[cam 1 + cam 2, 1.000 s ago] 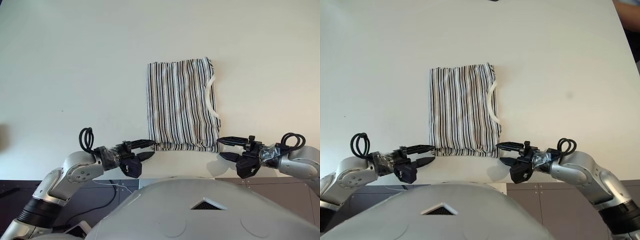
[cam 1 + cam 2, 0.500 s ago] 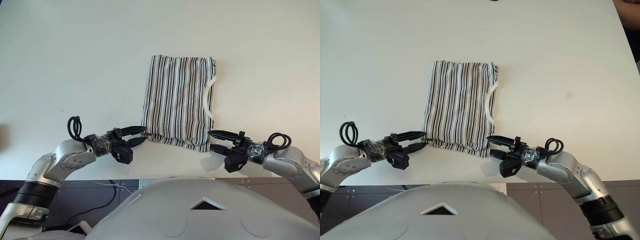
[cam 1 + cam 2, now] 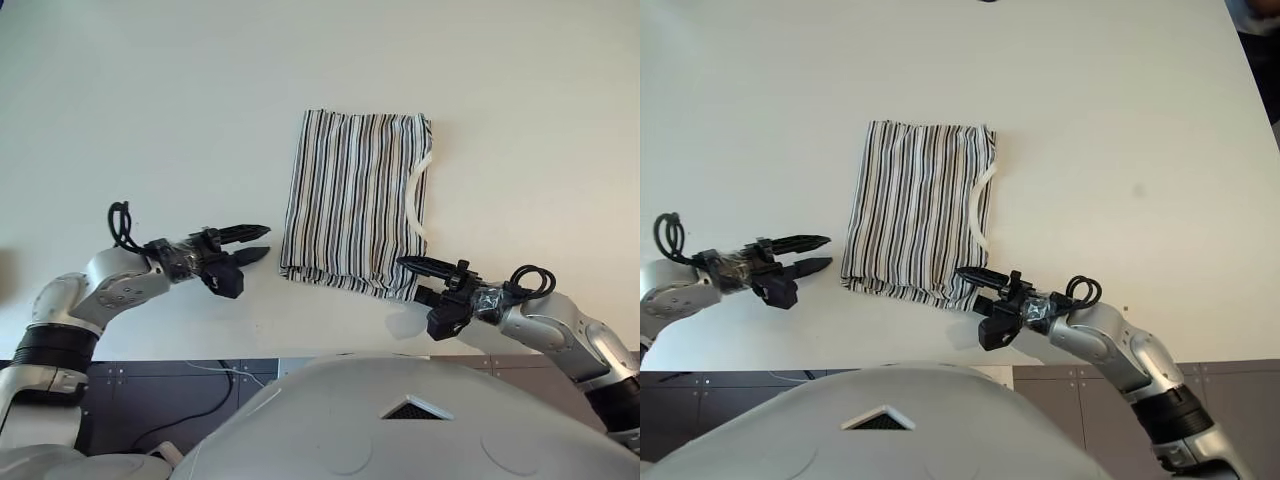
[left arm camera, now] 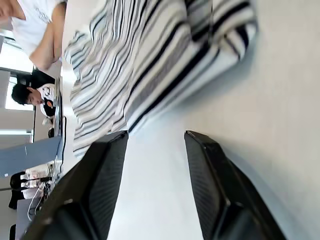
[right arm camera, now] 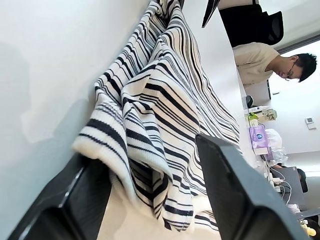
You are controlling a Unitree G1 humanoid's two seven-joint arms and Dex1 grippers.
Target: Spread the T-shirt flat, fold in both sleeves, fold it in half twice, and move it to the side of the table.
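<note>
The striped T-shirt [image 3: 355,200] lies folded into a narrow rectangle in the middle of the white table [image 3: 150,110]. Its white collar band [image 3: 420,205] shows along the right edge. My left gripper [image 3: 255,243] is open, low over the table just left of the shirt's near left corner and apart from it. The left wrist view shows bare table between its fingers [image 4: 102,185], with the shirt [image 4: 165,55] beyond. My right gripper [image 3: 415,278] is open at the near right corner. In the right wrist view that bunched corner [image 5: 145,130] lies between the fingers [image 5: 235,195].
The table's front edge [image 3: 330,345] runs between both grippers and my body. Bare tabletop stretches to the left [image 3: 120,150], to the right [image 3: 540,150] and beyond the shirt.
The shirt has turned slightly, its near edge now slanted. My left gripper drew away to the left of the near left corner. My right gripper moved in onto the near right corner.
</note>
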